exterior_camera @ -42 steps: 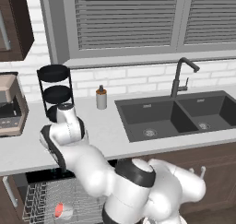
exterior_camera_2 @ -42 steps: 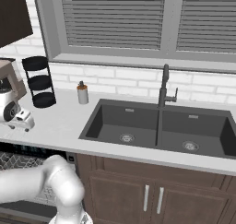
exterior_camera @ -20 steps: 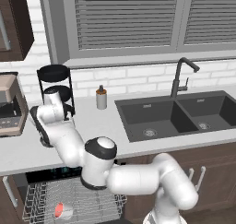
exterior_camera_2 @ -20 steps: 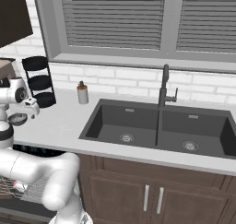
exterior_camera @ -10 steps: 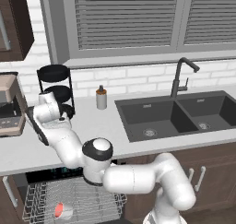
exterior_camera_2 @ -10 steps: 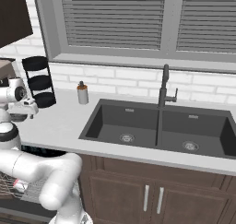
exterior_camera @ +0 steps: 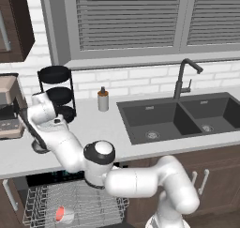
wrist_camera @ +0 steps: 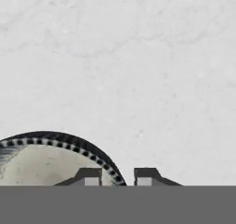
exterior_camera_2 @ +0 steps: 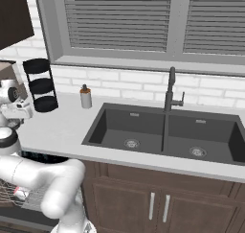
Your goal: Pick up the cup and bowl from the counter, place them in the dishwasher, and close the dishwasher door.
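Hand view, bowl cut off, rim between jaws

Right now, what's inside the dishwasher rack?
In the left base view, the cup lies in the white wire rack of the open dishwasher, red inside showing. The arm covers the rack's back right corner, so anything there is hidden. The bowl is held above the counter.

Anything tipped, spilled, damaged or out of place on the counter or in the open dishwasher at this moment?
Nothing stands out. The cup lies in the dishwasher's white wire rack, red inside showing. The bowl hangs above the counter, with the pincer gripping its rim. The bottle by the sink stands upright. No spills show.
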